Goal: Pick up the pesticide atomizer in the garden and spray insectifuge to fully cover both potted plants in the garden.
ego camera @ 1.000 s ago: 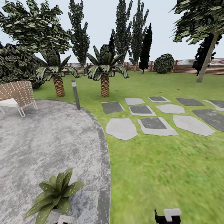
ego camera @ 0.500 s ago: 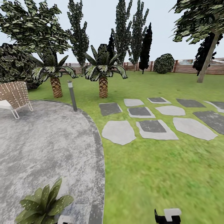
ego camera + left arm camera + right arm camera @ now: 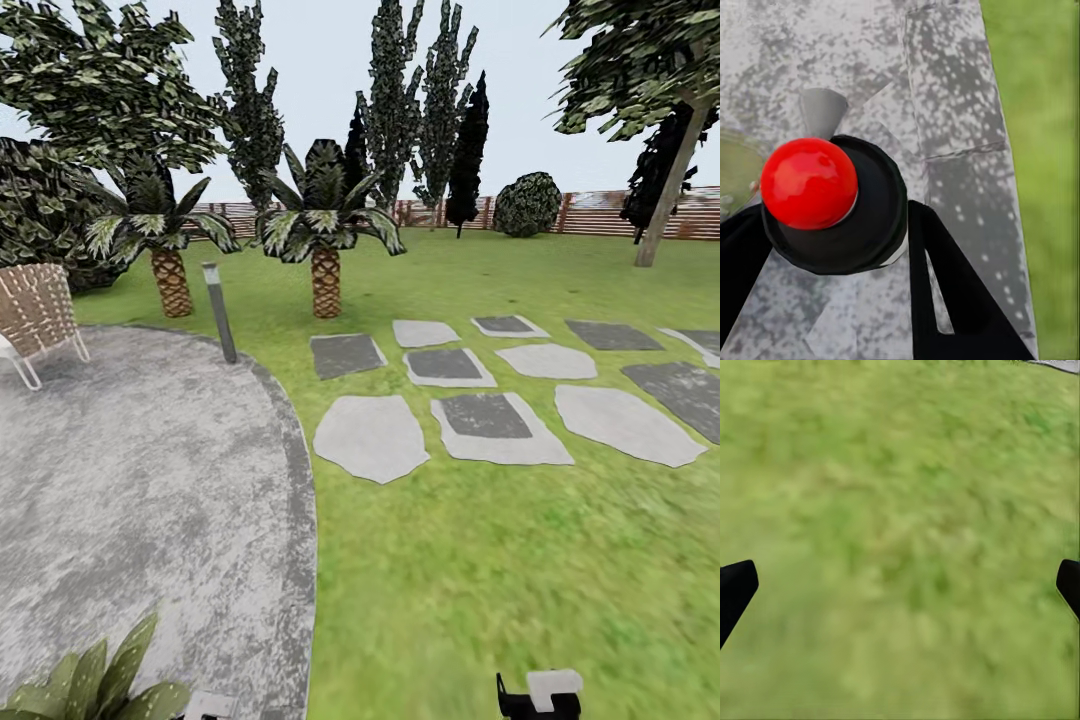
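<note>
Head view counts two scaly-trunked palms [image 3: 324,225], about eleven flat stepping stones [image 3: 370,436] in pale and dark grey, one slim grey post lamp [image 3: 219,312] and one woven wicker chair [image 3: 35,312]; one potted plant [image 3: 85,685], broad pointed leaves, sits at the frame's bottom edge on the mottled grey paving [image 3: 150,470]; left wrist view has the left gripper [image 3: 832,247] with its black fingers clamped on the sprayer [image 3: 832,206], round black body, glossy red knob; right gripper [image 3: 900,585] fingers spread wide over blurred lawn [image 3: 900,510].
</note>
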